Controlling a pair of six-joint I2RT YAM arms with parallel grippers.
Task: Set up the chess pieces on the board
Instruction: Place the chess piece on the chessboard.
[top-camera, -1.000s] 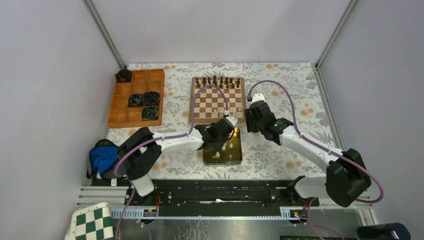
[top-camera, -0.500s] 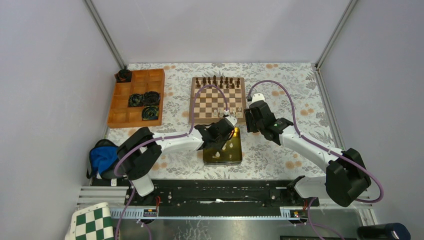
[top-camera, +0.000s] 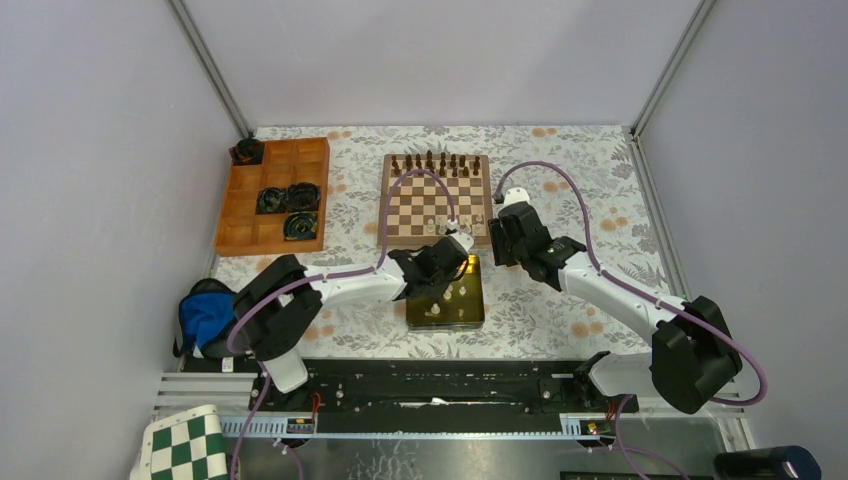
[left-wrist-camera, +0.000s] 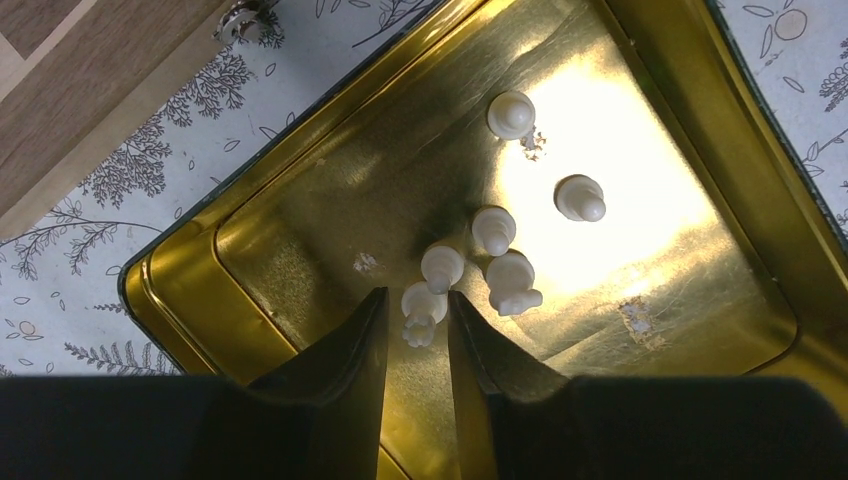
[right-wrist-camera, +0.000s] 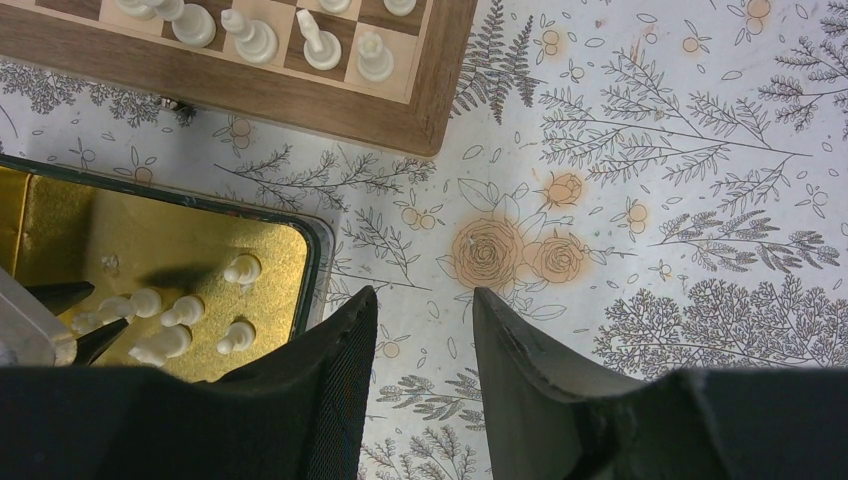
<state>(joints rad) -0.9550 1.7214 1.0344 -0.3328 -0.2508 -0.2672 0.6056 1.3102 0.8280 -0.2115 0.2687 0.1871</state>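
The board (top-camera: 384, 205) lies at the back centre, with dark pieces (top-camera: 435, 162) on its far rows and a few cream chess pieces (top-camera: 440, 222) on its near row. They also show in the right wrist view (right-wrist-camera: 255, 40). A gold tin (top-camera: 481, 300) sits in front of the board. My left gripper (top-camera: 447, 265) reaches into the tin (left-wrist-camera: 300, 240). Its jaws stand narrow around one cream chess piece (left-wrist-camera: 424, 300) at their tips. Several more cream pieces (left-wrist-camera: 493, 228) lie just beyond. My right gripper (top-camera: 505, 242) hovers open and empty (right-wrist-camera: 425, 300) over the floral cloth, right of the tin.
An orange compartment tray (top-camera: 240, 200) with dark items stands at the back left. A blue object (top-camera: 205, 312) lies by the left arm's base. A green-and-white checkered mat (top-camera: 185, 445) is at the bottom left. The board's near right corner (right-wrist-camera: 430, 130) lies just beyond the right gripper.
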